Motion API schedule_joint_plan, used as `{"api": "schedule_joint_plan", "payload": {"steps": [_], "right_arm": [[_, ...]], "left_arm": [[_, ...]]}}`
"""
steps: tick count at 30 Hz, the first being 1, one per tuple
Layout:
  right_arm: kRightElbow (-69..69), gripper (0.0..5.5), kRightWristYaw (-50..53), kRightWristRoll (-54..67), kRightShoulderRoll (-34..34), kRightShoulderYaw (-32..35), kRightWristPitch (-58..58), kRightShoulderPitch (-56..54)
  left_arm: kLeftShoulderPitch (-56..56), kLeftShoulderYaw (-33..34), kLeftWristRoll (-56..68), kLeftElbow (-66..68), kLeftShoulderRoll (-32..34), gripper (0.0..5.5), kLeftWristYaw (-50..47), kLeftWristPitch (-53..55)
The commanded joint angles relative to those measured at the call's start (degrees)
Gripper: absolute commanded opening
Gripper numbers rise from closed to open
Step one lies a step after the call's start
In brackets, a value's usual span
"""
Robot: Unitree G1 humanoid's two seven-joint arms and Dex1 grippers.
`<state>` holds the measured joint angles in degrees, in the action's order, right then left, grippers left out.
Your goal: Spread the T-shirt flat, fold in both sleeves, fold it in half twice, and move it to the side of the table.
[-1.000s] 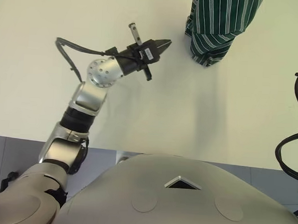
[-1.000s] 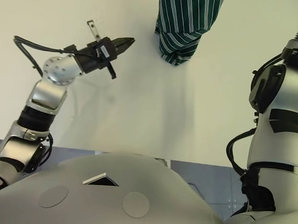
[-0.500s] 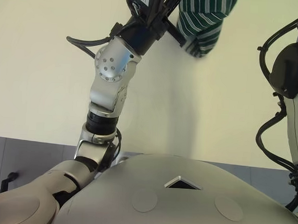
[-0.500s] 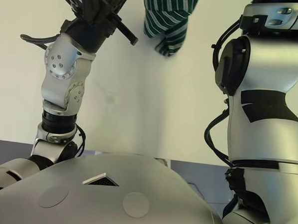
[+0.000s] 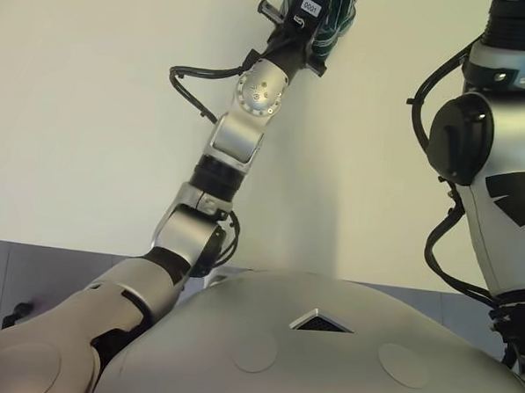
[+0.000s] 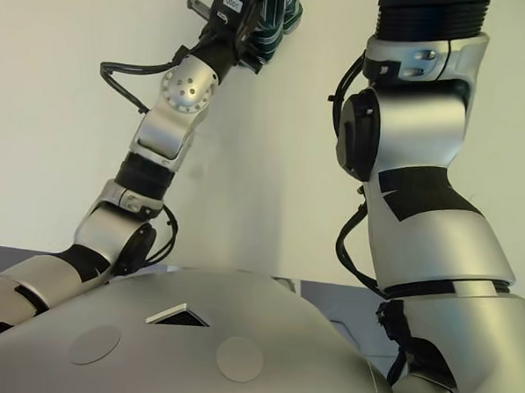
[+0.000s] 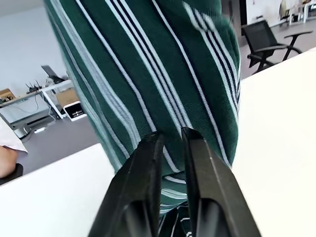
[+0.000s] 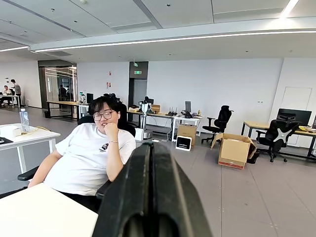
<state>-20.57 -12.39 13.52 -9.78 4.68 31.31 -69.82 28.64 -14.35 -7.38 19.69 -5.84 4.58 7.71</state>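
**Left end effector closes on the lifted T-shirt**

Head camera, both eyes: Over the last second I watched the left arm [image 5: 250, 103] swing from mid-table out to 12 o'clock. Meanwhile the right arm [image 5: 498, 156] rose at 3 o'clock and now runs off the upper edge. The green, white-striped T-shirt [image 5: 341, 11] was draped down onto the table [image 5: 91, 108] a second ago. It is now a scrap at 12 o'clock, lifted off the surface, with the left end effector [image 5: 320, 28] right against it. I judge that the shirt is being held up so it can be stretched and laid flat. No spreading or folding is done yet. The table is pale and matte.

Left wrist camera: The left end effector's two black fingers [image 7: 143, 168] are closed down on a fold of the striped cloth. The rest of the cloth hangs just beyond them above the white table. Behind it are grey floor and a black office chair [image 7: 269, 42].

Right wrist camera: The right end effector [image 8: 150, 145] is clenched, its fingers pressed together with no gap. I cannot tell from here whether it holds cloth. Beyond it is an open office with a strip-lit ceiling [image 8: 173, 29] and a cardboard box [image 8: 236, 150].
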Motion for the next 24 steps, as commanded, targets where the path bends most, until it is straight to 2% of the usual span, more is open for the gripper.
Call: {"api": "schedule_joint_plan", "payload": {"steps": [1,3,12,16,24], "right_arm": [[-0.25,0.0,0.78,-0.78,0.69,-0.31,0.11,0.97],[-0.5,0.0,0.97,-1.14,0.82,-0.52,-0.25,1.19],[-0.36,0.0,1.48,-1.53,1.68,-0.27,-0.24,0.93],[0.3,0.0,1.76,-1.39,2.44,-0.21,0.08,1.11],[0.4,0.0,1.54,-1.31,3.28,-0.31,0.22,1.23]], "left_arm": [[2.89,3.35,5.54,2.43,-5.45,1.5,0.64,3.63],[2.51,3.1,5.89,1.77,-6.59,1.66,0.28,5.27],[3.87,-1.23,0.33,2.49,-6.78,1.66,-5.3,6.16],[9.03,-3.88,-6.48,9.52,-5.64,1.66,-11.83,5.06],[12.34,-4.3,-6.43,14.62,-7.55,1.66,-12.89,0.9]]}}
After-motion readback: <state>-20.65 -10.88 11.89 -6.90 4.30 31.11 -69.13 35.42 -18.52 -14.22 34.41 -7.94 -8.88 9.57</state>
